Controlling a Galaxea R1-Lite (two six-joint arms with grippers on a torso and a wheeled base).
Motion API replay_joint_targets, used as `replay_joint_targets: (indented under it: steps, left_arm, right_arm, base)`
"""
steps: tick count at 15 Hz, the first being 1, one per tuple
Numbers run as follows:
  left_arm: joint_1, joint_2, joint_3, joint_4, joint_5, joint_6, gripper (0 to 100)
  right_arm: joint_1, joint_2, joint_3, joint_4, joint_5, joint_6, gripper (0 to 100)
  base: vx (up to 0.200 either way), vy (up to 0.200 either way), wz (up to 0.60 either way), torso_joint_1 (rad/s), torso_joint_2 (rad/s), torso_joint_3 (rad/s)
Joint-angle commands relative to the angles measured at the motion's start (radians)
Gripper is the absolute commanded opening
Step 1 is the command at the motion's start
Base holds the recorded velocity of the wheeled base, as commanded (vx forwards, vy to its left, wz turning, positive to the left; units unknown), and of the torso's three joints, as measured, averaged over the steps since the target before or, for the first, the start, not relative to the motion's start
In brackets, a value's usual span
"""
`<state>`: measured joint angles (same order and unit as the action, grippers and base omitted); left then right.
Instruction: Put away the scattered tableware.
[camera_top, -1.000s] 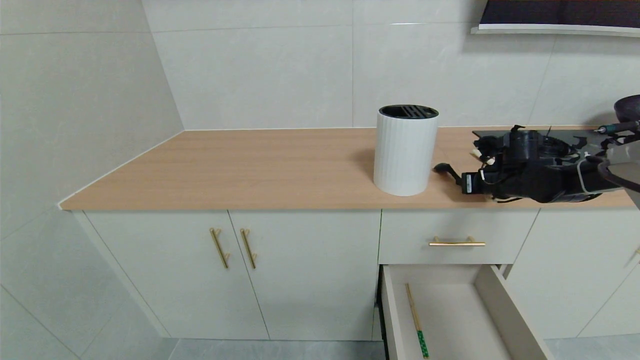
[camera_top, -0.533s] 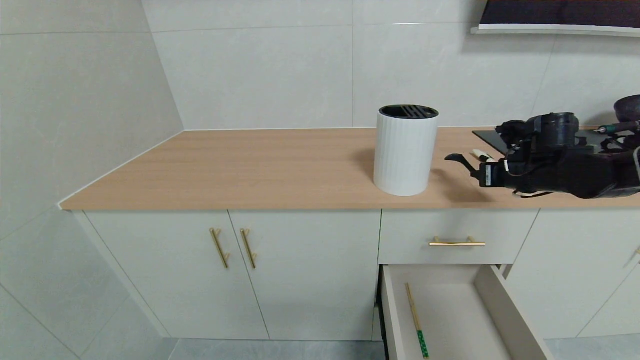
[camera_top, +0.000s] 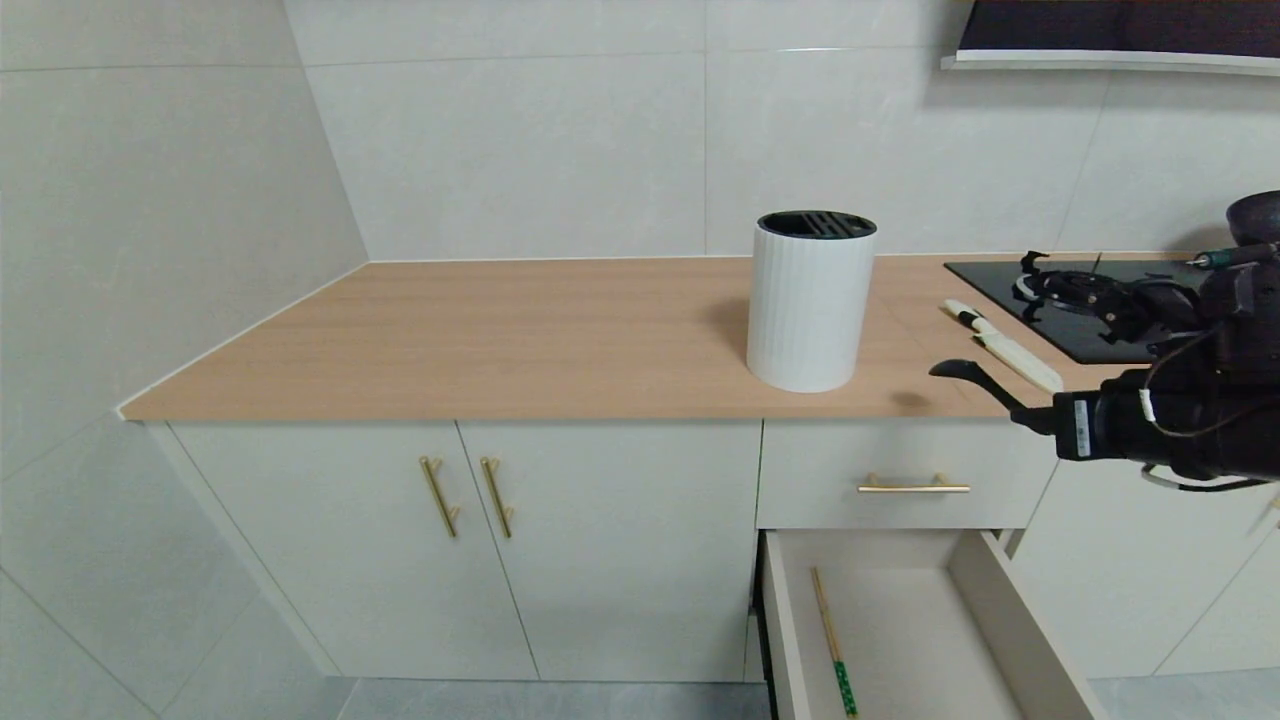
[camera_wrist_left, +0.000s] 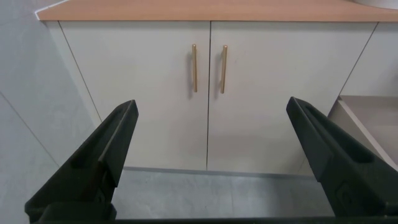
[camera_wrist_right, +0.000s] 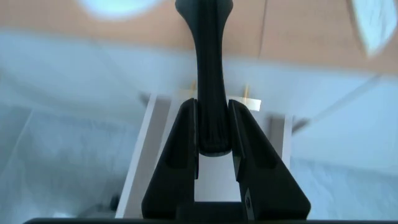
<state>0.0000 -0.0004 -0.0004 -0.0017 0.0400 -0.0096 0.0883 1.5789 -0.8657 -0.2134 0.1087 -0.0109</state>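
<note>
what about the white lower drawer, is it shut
No, the white lower drawer stands pulled open with green-tipped wooden chopsticks lying inside it.

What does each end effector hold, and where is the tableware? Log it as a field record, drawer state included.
right end effector: shut on black utensil, held near the counter's front edge
left end effector: open, empty, facing cabinet doors
counter: white slotted holder upright; pale knife lying to its right
drawer: open, chopsticks inside
</note>
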Motion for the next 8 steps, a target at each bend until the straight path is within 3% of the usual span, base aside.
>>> replay_joint_targets:
  steps: [1, 3, 8]
  left_arm:
    - [0.0, 0.0, 0.0, -0.001, 0.0, -0.001, 100]
    - [0.0, 0.0, 0.0, -0.001, 0.001, 0.0, 100]
    - [0.0, 0.0, 0.0, 0.0, 0.0, 0.0, 100]
  right_arm:
    - [0.01, -0.116, 0.086, -0.003, 0.0, -0.015, 0]
    - [0.016, -0.143, 0.172, -0.003, 0.0, -0.061, 0]
    - [0.028, -0.093, 0.197, -0.003, 0.0, -0.08, 0]
  base:
    - [0.0, 0.0, 0.0, 0.0, 0.0, 0.0]
    - [0.0, 0.0, 0.0, 0.0, 0.0, 0.0]
    - [0.0, 0.0, 0.0, 0.0, 0.0, 0.0]
